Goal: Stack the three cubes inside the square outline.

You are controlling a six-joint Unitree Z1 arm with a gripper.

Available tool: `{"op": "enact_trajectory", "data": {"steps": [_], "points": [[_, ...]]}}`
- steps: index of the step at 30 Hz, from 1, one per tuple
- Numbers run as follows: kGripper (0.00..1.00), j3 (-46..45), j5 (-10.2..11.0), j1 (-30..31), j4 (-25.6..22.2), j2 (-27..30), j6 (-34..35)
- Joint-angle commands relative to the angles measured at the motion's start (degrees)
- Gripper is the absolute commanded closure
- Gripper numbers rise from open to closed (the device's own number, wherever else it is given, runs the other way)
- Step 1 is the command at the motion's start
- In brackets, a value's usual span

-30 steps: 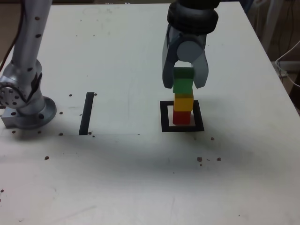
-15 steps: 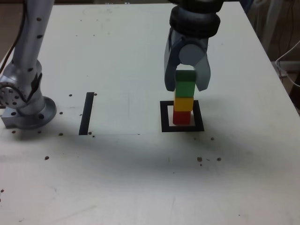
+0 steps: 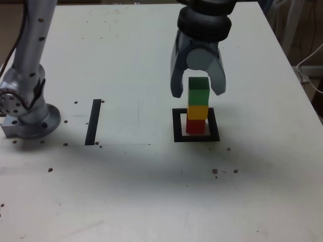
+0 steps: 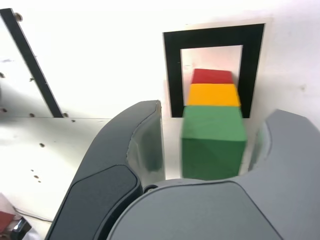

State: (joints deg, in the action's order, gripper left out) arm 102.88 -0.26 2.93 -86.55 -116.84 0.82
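Exterior view: high, oblique, facing down across the table. Wrist view: close, looking steeply downward past the gripper. Shared: cube stack, square outline.

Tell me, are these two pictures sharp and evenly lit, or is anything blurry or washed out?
Exterior view: soft overall, with a broad dim shadow across the table in front of the cube stack. Wrist view: the green cube and gripper fingers up close look soft, while the bright table washes out near the square outline.
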Motion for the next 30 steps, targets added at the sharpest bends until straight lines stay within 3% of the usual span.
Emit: {"op": "enact_trajectory", "data": {"steps": [1,14,20,30], "points": [[0.0,-0.67,-0.32,0.59,-0.01,2.45,-0.2],[0.0,-10.23,-2.16,1.97,0.71,18.02,-0.86],[0.0,-21.31,-1.69,1.37,1.79,26.26,-1.36],[0.0,-42.74,-0.97,-0.02,12.39,32.5,-3.89]]}}
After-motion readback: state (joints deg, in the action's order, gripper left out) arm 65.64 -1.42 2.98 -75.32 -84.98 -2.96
